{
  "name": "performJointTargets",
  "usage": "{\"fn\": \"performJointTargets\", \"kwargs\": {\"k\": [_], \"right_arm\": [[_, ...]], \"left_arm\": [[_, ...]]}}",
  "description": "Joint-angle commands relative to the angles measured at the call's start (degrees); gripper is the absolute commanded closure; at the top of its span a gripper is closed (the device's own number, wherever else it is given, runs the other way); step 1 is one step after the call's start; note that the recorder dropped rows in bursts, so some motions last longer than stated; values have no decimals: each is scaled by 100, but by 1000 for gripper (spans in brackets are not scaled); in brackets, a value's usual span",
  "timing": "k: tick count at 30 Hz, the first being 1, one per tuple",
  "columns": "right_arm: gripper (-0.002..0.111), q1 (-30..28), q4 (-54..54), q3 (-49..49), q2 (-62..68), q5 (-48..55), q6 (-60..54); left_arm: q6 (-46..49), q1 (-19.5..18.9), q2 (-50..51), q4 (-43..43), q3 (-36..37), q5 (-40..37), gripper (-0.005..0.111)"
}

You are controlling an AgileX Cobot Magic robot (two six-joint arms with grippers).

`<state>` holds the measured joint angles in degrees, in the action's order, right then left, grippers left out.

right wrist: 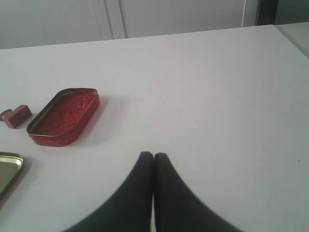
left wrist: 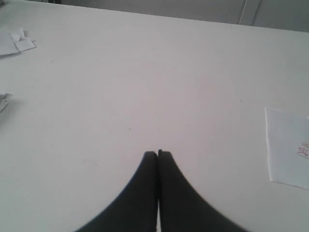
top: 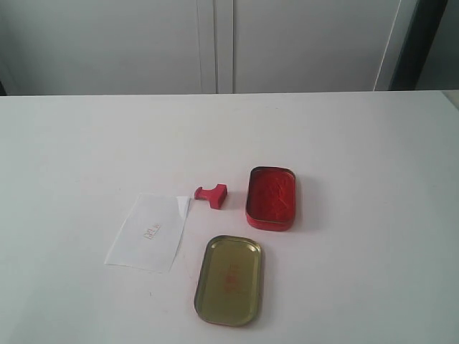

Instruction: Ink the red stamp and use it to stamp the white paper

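Exterior / stamp: red stamp (top: pixel 211 194) tipped on its side, between white paper (top: pixel 149 231) and open ink pad tin (top: pixel 272 198), just beside the paper's folded corner.
Exterior / lid: gold lid (top: pixel 229 279) inside-up, near the paper. No arm in frame.
Left wrist / claw: left gripper (left wrist: pixel 158 153) pinched together, empty; paper edge visible, well apart.
Right wrist / claw: right gripper (right wrist: pixel 153 154) also pressed closed, holding nothing; tin and stamp well apart from it.
Risk 1: stamp lies flat, so a pinch on the block instead of the handle likely leaves the face tilted, giving patchy ink.
Risk 2: the paper is loose and may lift with the stamp unless pinned.
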<state>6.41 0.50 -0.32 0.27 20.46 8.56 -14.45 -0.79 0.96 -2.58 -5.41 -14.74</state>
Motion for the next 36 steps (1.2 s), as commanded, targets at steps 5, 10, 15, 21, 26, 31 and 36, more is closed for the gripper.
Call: {"fn": "performJointTargets", "kwargs": {"k": [5,10,15,21,26,31,36], "right_arm": [[108,-22,-9,32,-27,-76,21],[108,-22,-9,32,-27,-76,21],[108,-22,-9,32,-27,-76,21],[108,-22,-9,32,-27,-76,21],[108,-22,-9,32,-27,-76,21],[108,-22,-9,32,-27,-76,21],[108,-22,-9,32,-27,-76,21]], "left_arm": [[-32,134,-96,78,22,-269,107],[-32,153,-96,120,22,-281,107],[-32,153,-96,217,22,-283,107],[453,153,-96,504,94,-334,107],[948,153,-96,512,94,-513,107],[1302,153,-96,512,94,-537,107],[1414,153,-96,512,94,-537,107]]}}
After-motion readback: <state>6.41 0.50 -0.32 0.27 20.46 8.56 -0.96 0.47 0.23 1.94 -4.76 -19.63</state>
